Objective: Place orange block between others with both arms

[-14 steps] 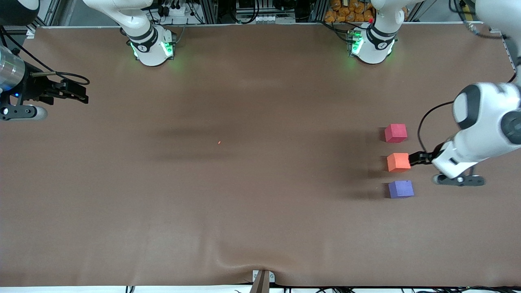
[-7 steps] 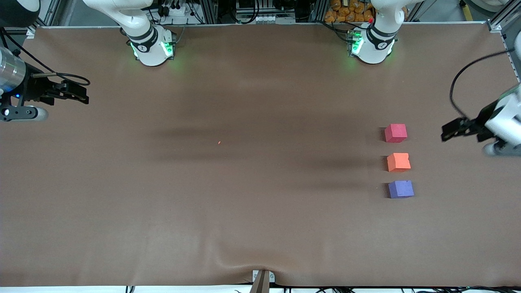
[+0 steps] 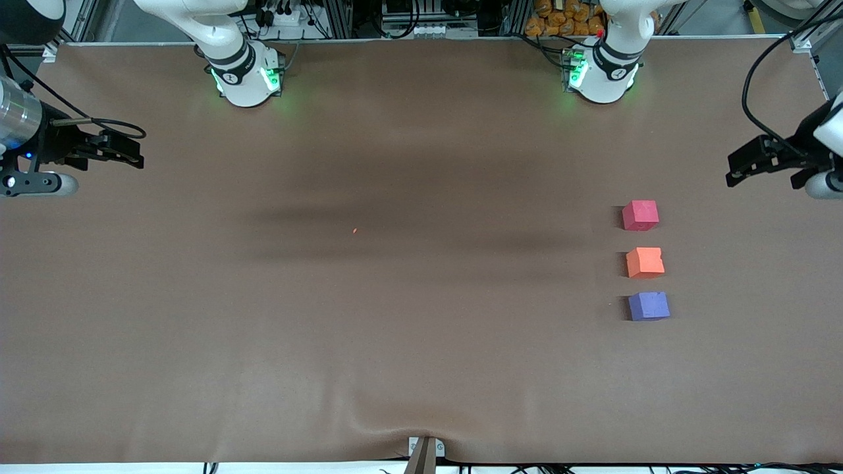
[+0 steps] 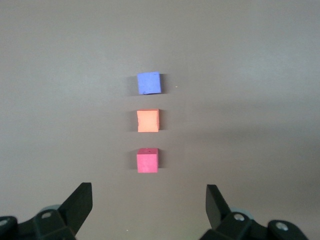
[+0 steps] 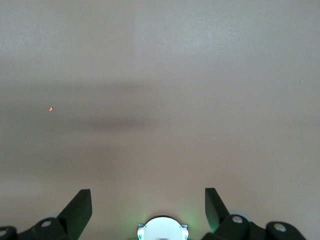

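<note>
Overhead, the brown table [image 3: 421, 342] fronts racks and cables, and the matte orange block [image 3: 645, 262] sits between the red-pink cube [image 3: 640, 215] and purple cube [image 3: 649, 306], while wrist views alone show the left gripper [image 4: 149, 200] and right gripper [image 5: 148, 200] spread empty, the right arm waiting at the table's end and the left arm rising.

Brown table cover [image 3: 421, 342]; 1 tiny orange speck [image 3: 354, 230] mid-table.
</note>
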